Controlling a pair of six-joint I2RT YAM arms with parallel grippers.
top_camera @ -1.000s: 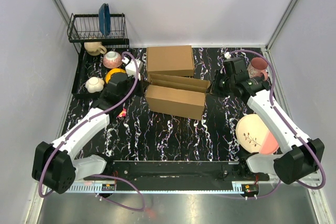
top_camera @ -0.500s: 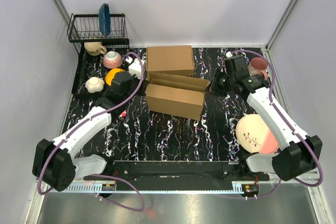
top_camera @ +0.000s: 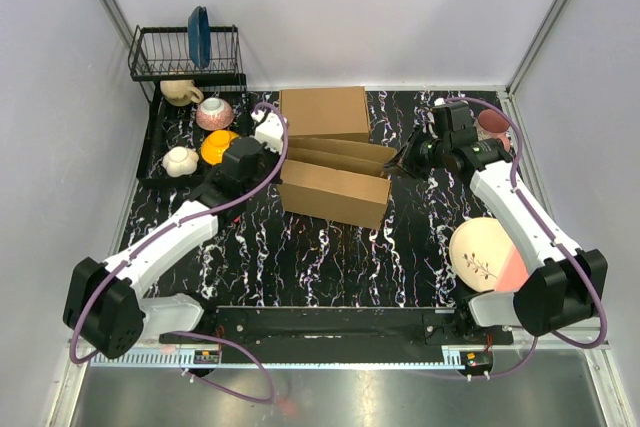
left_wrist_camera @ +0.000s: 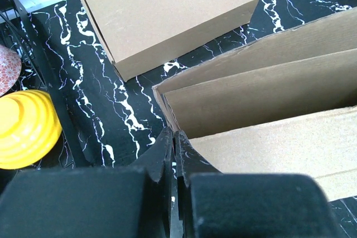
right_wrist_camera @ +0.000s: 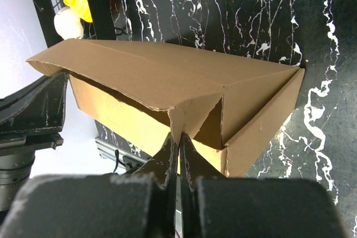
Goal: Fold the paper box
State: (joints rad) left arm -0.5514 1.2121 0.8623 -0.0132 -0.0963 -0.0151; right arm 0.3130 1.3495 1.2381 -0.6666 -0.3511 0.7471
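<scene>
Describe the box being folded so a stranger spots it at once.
On the black marbled table sit two brown cardboard boxes. The paper box is the nearer one, in front of the closed box. Only it gapes open, flaps half raised.

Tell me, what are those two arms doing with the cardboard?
Two robot arms are folding a paper box. The left tool is pinched shut on its left end, and the right tool on a flap at its right end. The box is half formed, its walls standing but the top open. A second, closed box sits behind it, untouched.
</scene>
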